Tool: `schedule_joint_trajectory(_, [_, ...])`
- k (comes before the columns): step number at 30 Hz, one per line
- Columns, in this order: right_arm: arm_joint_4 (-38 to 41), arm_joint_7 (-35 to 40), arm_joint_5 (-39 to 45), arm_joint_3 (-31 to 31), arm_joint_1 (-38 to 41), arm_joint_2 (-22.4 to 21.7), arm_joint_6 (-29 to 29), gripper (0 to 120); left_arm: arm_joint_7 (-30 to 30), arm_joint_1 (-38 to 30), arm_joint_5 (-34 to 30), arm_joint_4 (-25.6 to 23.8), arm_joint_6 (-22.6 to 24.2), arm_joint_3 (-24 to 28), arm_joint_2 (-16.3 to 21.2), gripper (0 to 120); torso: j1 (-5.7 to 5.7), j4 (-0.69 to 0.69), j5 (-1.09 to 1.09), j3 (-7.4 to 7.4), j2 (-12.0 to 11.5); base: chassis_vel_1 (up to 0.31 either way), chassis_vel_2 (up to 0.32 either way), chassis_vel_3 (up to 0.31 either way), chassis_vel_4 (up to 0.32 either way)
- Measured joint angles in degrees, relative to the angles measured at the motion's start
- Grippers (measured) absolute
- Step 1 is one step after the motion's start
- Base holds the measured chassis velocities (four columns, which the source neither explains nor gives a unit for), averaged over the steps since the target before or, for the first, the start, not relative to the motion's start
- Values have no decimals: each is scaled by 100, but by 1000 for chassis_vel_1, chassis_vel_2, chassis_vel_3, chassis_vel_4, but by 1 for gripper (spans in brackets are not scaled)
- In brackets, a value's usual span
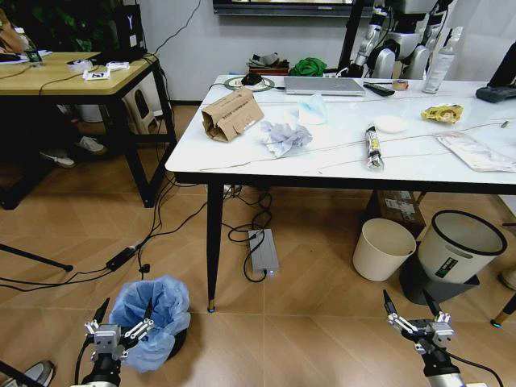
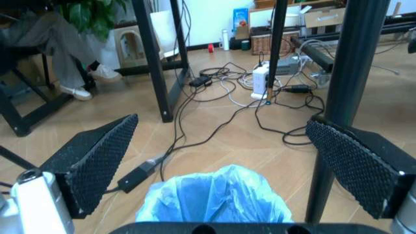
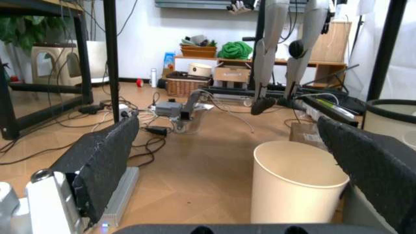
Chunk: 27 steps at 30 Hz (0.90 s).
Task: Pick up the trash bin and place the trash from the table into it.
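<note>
The trash bin [image 1: 151,320] stands on the wooden floor at the lower left of the head view, its crinkled blue bag puffing over the rim, just left of the front leg of the table [image 1: 339,157]. The left gripper [image 1: 123,318] hangs over the bin's near edge with its jaws spread wide and nothing between them; in the left wrist view the two black ridged fingers [image 2: 97,161] stand apart on either side of the blue bag [image 2: 217,197], not touching it. The table fills the upper right of the head view, and the trash lies scattered across it: a torn brown cardboard piece [image 1: 232,114] toward its left end, crumpled white paper [image 1: 284,137] just right of that, a black wrapper [image 1: 373,146] near the middle, a yellow wrapper [image 1: 442,113] farther right, and a clear flat plastic pack [image 1: 474,150] at the right edge. A silver laptop [image 1: 324,85] sits at the table's far side. Under the table, at the right of the head view, a cream round bin [image 1: 383,249] stands beside a grey bin with a black rim [image 1: 457,245]. The right gripper [image 1: 412,307] hovers low at the lower right of the head view, jaws also open and empty; its wrist view looks between the fingers [image 3: 101,163] at the cream bin [image 3: 295,183] on the floor ahead.
</note>
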Motion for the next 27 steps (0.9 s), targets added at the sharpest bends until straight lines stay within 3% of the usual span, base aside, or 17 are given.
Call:
schedule_joint_trajectory(17, [-78,116,164,-513,381,-153,-163,100,110,457,-231,-220,85,-146,-10,100,-116,1,0,-270,-388,0,0,0,0])
schedule_joint_trajectory(27, [171,76,-18,-441,227,-26,-106,100,100,434,-269,-359,99,-63,-71,100,-177,0,-1,-421,-597,0,0,0,0])
